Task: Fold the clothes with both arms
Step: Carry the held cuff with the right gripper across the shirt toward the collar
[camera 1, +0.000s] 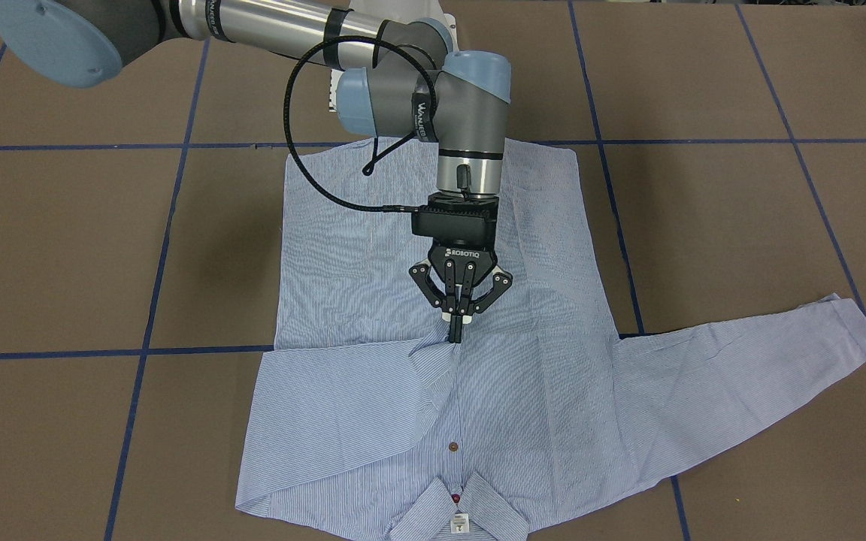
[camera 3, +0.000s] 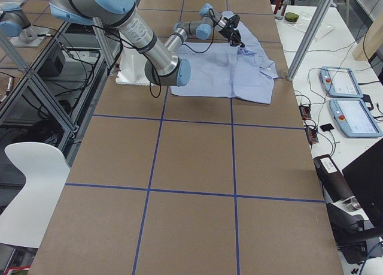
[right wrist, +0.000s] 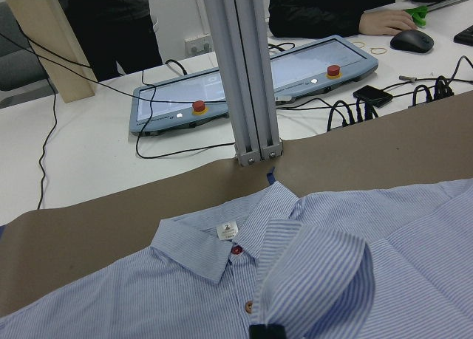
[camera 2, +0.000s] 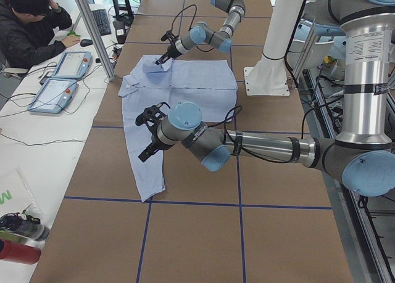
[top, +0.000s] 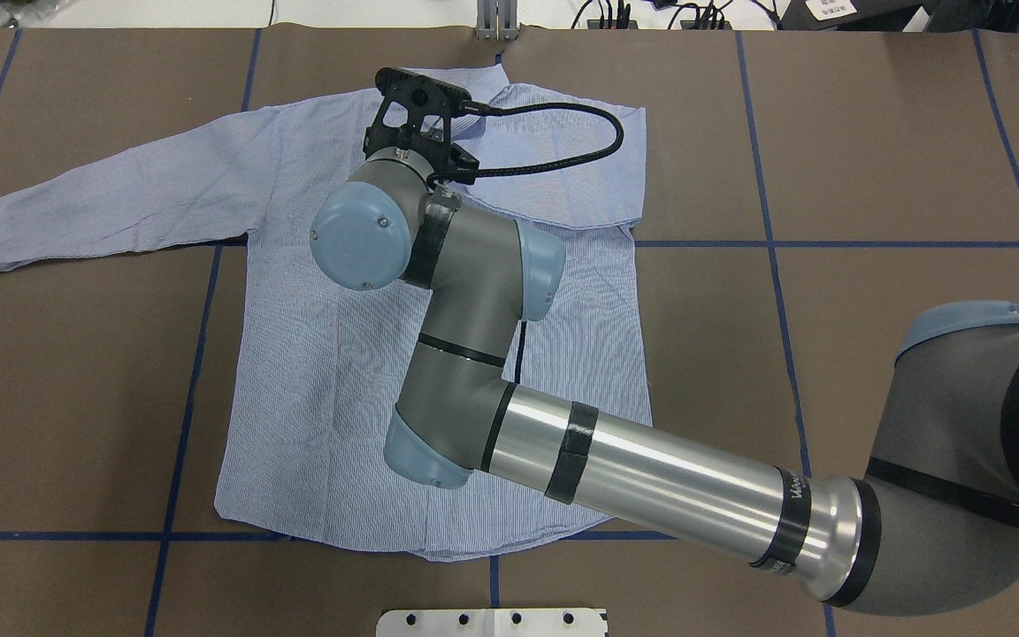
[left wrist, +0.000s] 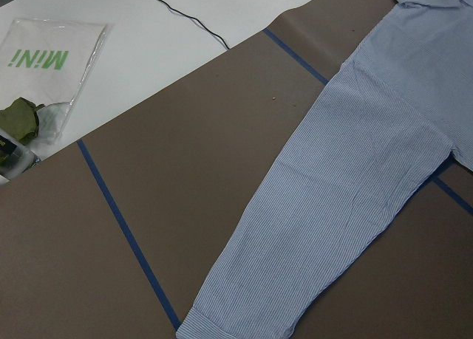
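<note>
Your shirt [camera 1: 358, 248] lies flat on the table [camera 1: 65, 263], one sleeve [camera 1: 343, 391] folded across near the collar [camera 1: 478, 503], its cuff pinched by the right gripper [camera 1: 455, 330]; the left gripper's [camera 2: 145, 137] fingers are wide open, and since the cloth looks light and limp, grip cuffs or hems.

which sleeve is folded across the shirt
The sleeve on the robot's right: it's drawn across the chest, its end pinched in the right gripper. The other sleeve lies stretched out flat.

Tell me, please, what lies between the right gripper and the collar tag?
In the front-facing view, two buttons on the shirt: a brown button nearer the right gripper, then a red button beside the collar tag.
</note>
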Motion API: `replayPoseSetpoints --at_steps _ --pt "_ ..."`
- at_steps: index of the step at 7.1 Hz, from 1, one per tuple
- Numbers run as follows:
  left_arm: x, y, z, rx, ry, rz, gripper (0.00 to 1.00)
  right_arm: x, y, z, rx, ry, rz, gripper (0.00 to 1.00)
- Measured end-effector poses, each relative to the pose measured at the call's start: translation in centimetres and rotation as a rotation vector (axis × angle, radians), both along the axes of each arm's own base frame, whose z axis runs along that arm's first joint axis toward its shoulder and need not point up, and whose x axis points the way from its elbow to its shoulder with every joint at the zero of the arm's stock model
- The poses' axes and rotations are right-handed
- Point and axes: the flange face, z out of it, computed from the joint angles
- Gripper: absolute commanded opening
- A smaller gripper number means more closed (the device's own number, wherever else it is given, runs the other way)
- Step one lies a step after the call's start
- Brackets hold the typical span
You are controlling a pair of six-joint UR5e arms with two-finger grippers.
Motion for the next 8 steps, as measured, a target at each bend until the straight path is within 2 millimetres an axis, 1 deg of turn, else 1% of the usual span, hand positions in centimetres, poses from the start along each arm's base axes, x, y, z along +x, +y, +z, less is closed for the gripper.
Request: replayPoseSetpoints --at_steps 1,3,4,5,6,8 --pt "0.0 0.0 0.1 0.000 0.000 0.000 1.00 -1.3 1.1 -0.9 0.000 -0.001 -0.015 0.00" --pt "0.0 0.0 0.2 -0.001 -0.002 0.001 1.00 -3.4 1.6 -2.8 -0.020 -0.011 -0.013 0.00" --pt "0.0 0.0 0.2 0.000 -0.003 0.001 1.00 -4.1 1.7 -3.6 -0.033 -0.016 -0.007 0.00" --pt "0.0 0.0 0.2 0.000 -0.002 0.002 1.00 -4.6 1.8 -4.4 -0.040 -0.020 -0.005 0.68" --pt "0.0 0.0 0.2 0.000 -0.002 0.002 1.00 -4.7 1.9 -5.4 -0.045 -0.031 -0.009 0.99" --pt "0.0 0.0 0.2 -0.001 -0.003 0.002 1.00 -4.3 2.2 -8.8 -0.080 -0.039 -0.029 1.00"
